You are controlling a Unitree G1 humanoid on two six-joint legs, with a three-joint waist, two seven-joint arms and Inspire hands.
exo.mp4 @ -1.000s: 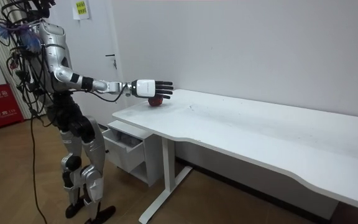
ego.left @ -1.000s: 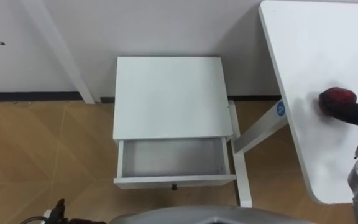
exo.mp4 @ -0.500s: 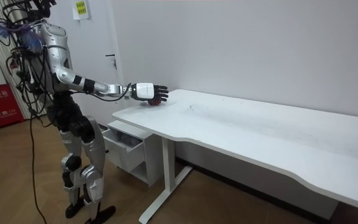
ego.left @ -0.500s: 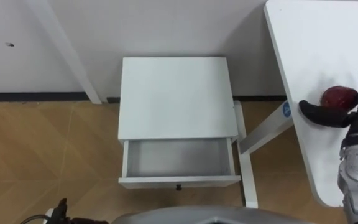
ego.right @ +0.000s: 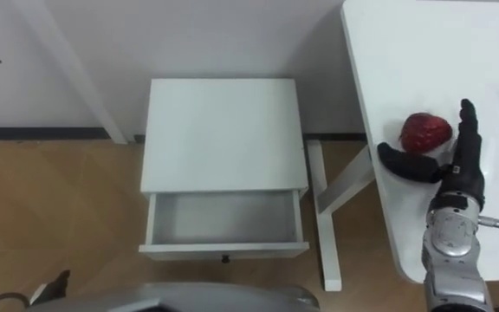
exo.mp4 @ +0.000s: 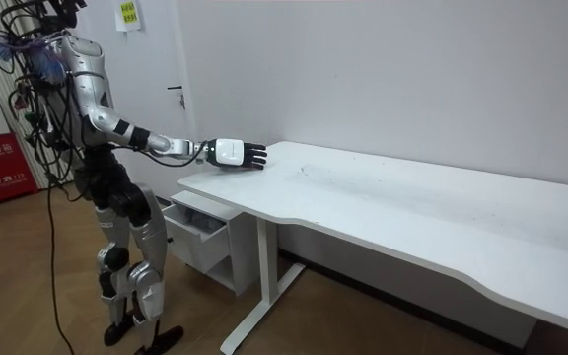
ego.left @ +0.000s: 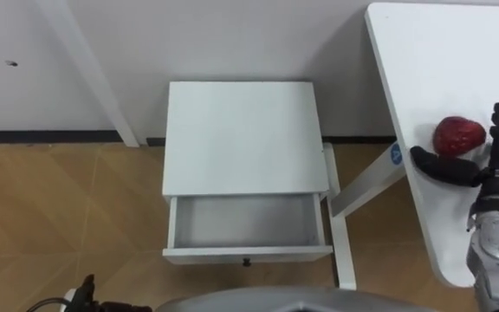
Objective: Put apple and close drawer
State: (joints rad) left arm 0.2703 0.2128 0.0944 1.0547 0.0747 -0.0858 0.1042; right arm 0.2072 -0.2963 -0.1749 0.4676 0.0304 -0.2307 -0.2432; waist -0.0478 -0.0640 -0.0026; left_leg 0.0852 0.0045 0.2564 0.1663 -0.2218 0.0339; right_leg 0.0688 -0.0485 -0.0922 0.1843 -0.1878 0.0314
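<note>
The robot is standing beside the white desk (ego.left: 440,52), holding its right hand (ego.left: 495,176) out over it. Fingers straight and thumb spread wide are flanking the red apple (ego.left: 457,136); I cannot tell whether they touch it. From the room view, the hand is hiding it. To the left, the bedside cabinet's (ego.left: 243,130) drawer (ego.left: 245,221) is hanging open.

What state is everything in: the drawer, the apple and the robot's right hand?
Drawer: open, empty.
Apple: resting on the white table, between the right hand's thumb and fingers.
Right hand: open, fingers straight beside the apple.
</note>
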